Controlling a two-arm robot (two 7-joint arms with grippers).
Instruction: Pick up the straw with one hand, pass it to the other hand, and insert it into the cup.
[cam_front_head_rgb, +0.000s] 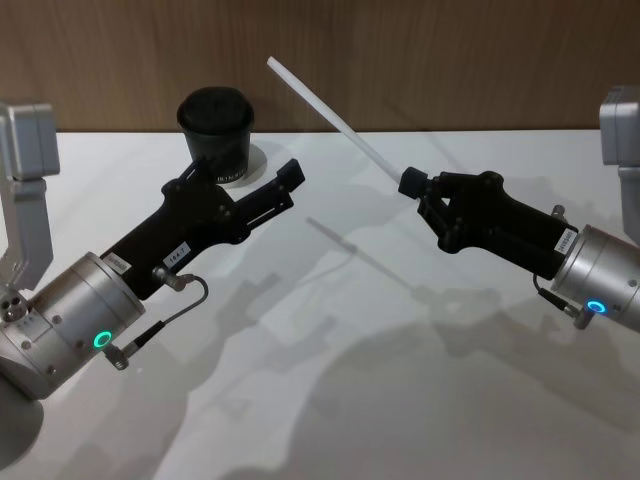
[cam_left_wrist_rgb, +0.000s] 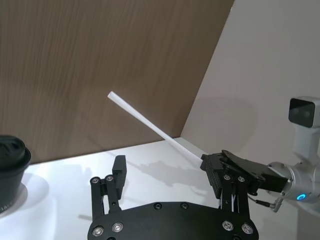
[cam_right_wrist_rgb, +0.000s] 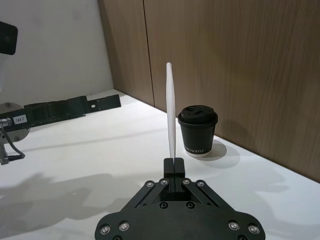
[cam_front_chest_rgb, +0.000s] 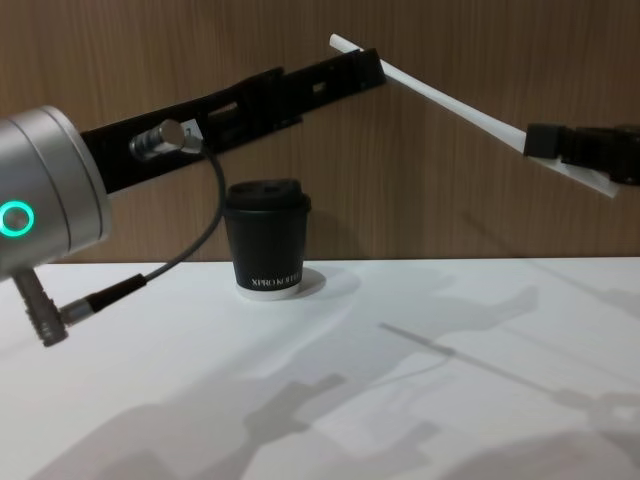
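The white straw (cam_front_head_rgb: 335, 113) is held in the air by its lower end, my right gripper (cam_front_head_rgb: 410, 182) shut on it. It slants up and toward the wood wall. The right wrist view shows the straw (cam_right_wrist_rgb: 171, 115) rising from the closed fingertips (cam_right_wrist_rgb: 174, 163). My left gripper (cam_front_head_rgb: 250, 176) hovers open with nothing in it, just in front of the black lidded cup (cam_front_head_rgb: 215, 123), a short way below the straw's upper end. In the chest view the straw (cam_front_chest_rgb: 450, 98) tip sits by the left gripper (cam_front_chest_rgb: 365, 68), high above the cup (cam_front_chest_rgb: 265, 240). The cup stands upright near the wall.
The white table (cam_front_head_rgb: 330, 400) runs to a wood-panelled wall (cam_front_head_rgb: 420, 50) close behind the cup. A thin black cable (cam_front_head_rgb: 165, 322) with a metal plug loops off my left wrist. Both arms hang above the tabletop.
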